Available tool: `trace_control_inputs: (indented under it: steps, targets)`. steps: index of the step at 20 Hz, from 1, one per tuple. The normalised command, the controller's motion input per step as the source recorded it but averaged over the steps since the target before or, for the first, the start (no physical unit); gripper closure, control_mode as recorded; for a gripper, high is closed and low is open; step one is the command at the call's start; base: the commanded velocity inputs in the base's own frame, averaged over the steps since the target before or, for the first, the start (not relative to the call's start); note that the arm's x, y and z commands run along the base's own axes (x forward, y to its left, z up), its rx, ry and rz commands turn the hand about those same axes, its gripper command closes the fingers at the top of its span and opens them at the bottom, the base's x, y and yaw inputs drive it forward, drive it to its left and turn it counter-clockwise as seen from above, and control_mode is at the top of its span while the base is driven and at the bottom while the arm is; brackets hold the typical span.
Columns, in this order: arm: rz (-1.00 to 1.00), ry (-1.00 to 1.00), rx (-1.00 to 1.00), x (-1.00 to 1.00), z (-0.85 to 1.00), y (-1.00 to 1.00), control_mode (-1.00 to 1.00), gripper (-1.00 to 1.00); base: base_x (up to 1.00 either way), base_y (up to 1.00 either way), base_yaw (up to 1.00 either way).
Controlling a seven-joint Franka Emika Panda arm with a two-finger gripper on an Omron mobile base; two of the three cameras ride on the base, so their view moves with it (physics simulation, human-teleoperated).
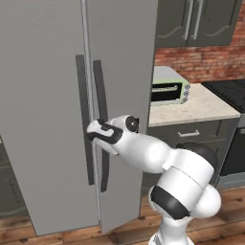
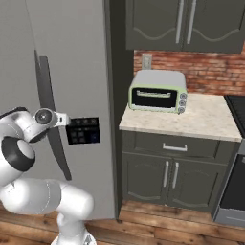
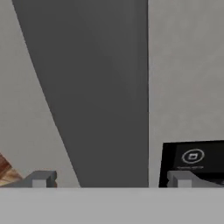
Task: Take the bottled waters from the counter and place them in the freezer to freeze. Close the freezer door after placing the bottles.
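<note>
The gripper (image 3: 109, 178) is spread wide, a handle (image 3: 100, 100) between its fingers. The toaster oven (image 2: 157, 93) sits on the counter (image 2: 206, 119), right of the freezer (image 1: 43, 110).

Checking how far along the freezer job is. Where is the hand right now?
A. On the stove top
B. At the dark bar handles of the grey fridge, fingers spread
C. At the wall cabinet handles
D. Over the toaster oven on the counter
B: the hand sits at the dark bar handle of the freezer, and in the hand view its fingertips stand wide apart around a handle.
</note>
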Motion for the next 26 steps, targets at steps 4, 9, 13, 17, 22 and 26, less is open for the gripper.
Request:
trace_control_inputs:
  steps: [4, 9, 13, 17, 22, 26]
  targets:
    - [-0.03, 0.22, 0.00, 0.47, 0.45, 0.00, -1.00, -1.00, 0.00, 0.00, 0.00]
    - [-0.04, 0.12, 0.00, 0.45, 0.30, 0.00, -1.00, -1.00, 0.00, 0.00, 0.00]
    - [-0.07, 0.06, 0.00, 0.51, 0.23, 0.00, -1.00, -1.00, 0.00, 0.00, 0.00]
    - [-0.06, 0.06, 0.00, 0.59, 0.19, 0.00, -1.00, -1.00, 0.00, 0.00, 0.00]
    - [-0.06, 0.06, -0.01, 0.63, 0.10, 0.00, -1.00, -1.00, 0.00, 0.00, 0.00]
    - [-0.06, 0.06, 0.00, 0.64, 0.08, 0.00, -1.00, -1.00, 0.00, 0.00, 0.00]
